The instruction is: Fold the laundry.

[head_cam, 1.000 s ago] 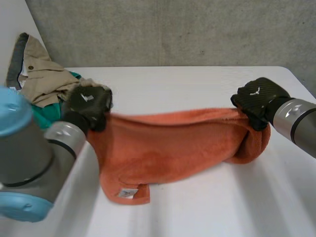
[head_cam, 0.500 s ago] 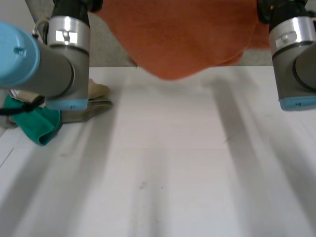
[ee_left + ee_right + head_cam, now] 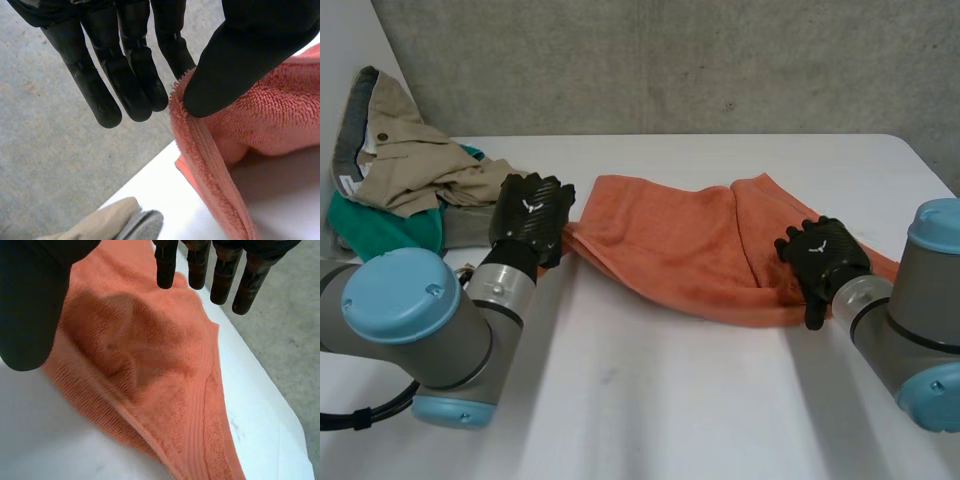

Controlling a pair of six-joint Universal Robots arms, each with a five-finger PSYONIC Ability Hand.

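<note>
An orange towel (image 3: 680,245) lies crumpled on the white table (image 3: 670,400), stretched between the robot's two hands; its middle is bunched into soft folds, and one end is doubled over on itself near the right hand (image 3: 820,258).

The left hand (image 3: 528,215) is at the towel's left corner; in the left wrist view its fingers (image 3: 125,75) are straight and close together, and the thumb (image 3: 235,65) presses the towel's hemmed edge against the nearest finger, so the corner is pinched and drawn up off the table to the fingertips; from there the edge slopes back down to the table.

The right hand is over the towel's right end, close to the edge nearest the robot; in the right wrist view its fingers (image 3: 222,275) are straight and the thumb (image 3: 30,305) is set well apart from them, a wide grasp with nothing in it; the towel lies under the palm, and whether the fingertips touch it cannot be told.

At the table's far left corner, behind the left hand, is a heap of other laundry: a beige garment (image 3: 410,160) on top of a green garment (image 3: 370,225).
</note>
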